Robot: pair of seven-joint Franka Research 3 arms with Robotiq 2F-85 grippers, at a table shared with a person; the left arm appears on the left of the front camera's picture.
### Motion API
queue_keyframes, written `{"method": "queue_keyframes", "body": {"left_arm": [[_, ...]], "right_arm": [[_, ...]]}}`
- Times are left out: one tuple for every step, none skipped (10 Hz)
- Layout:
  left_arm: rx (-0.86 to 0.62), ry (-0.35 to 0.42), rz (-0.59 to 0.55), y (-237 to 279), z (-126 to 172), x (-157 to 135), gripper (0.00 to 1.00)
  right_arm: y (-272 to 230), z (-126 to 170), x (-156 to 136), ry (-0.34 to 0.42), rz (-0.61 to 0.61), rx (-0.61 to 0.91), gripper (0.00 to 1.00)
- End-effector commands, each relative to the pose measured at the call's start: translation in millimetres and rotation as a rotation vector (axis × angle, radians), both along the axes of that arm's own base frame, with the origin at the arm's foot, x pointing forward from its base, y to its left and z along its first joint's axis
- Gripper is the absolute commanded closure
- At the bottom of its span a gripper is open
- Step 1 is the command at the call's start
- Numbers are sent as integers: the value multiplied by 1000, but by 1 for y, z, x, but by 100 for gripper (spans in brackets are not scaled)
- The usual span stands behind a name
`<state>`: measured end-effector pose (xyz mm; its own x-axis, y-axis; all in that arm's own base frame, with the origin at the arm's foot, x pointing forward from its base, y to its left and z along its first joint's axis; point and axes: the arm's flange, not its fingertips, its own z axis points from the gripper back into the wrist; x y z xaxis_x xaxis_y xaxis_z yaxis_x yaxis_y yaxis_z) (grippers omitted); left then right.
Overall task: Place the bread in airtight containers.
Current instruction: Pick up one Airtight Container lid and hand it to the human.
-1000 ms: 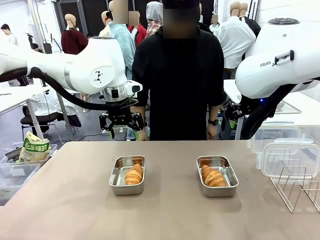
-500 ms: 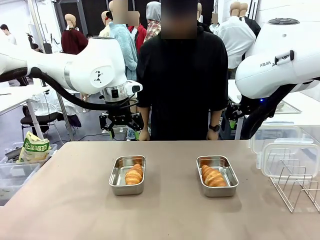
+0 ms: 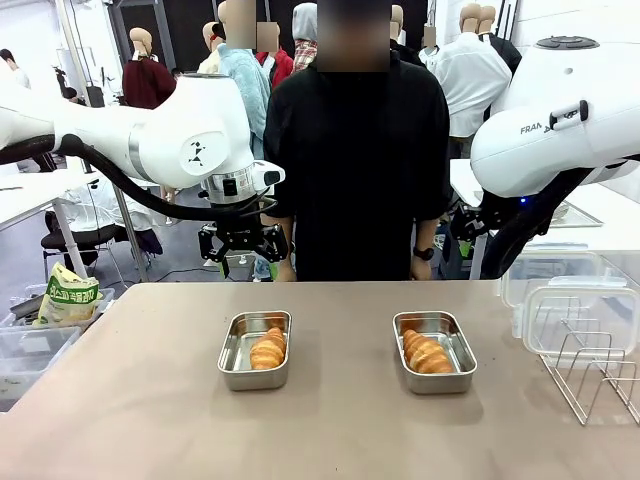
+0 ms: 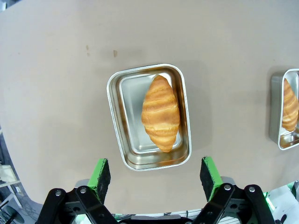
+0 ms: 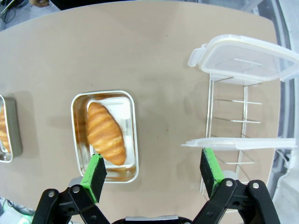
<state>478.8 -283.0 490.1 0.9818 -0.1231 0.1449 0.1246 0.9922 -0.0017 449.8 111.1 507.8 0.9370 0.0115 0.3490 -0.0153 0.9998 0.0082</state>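
Grippers are both spread wide and hold nothing. The left gripper (image 4: pixel 155 173) hangs high over the table (image 4: pixel 56 70), looking down on the left pan (image 4: pixel 113 100), well clear of it. The right gripper (image 5: pixel 152 171) hangs just as high, with the right pan (image 5: pixel 131 140) off to one side of its view and the rack (image 5: pixel 223 122) to the other.

One croissant lies in each pan. The left croissant (image 4: pixel 160 113) lies lengthwise, nearer one long wall. The right croissant (image 5: pixel 106 133) lies slightly aslant. Both sit wholly inside the rims, so the placing looks done.

Sealing is what seems left. Both pans are uncovered, and the two lids (image 5: pixel 243 56) are at the rack, well apart from the pans: one shows its broad face, the other is seen edge-on. Each likely has to be taken from there, set on a pan and pressed down.

Across the table a person (image 3: pixel 355 150) stands with arms down, touching nothing.
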Motion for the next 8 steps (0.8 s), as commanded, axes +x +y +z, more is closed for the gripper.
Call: {"method": "queue_keyframes", "body": {"left_arm": [[-2,-5,-1,0,2,0,0],[-2,-5,-1,0,2,0,0],[-2,-5,-1,0,2,0,0],[-2,-5,-1,0,2,0,0],[-2,-5,-1,0,2,0,0],[-2,-5,-1,0,2,0,0],[-2,-5,-1,0,2,0,0],[-2,-5,-1,0,2,0,0]], "right_arm": [[0,0,0,0,0,0,0],[-14,17,2,34,123,23,0],[-28,34,4,81,277,39,0],[-42,49,8,130,406,63,0],[-56,59,17,167,466,67,0],[-67,69,25,204,555,64,0],[-78,73,34,242,687,18,0],[-90,73,41,287,804,-28,0]]}}
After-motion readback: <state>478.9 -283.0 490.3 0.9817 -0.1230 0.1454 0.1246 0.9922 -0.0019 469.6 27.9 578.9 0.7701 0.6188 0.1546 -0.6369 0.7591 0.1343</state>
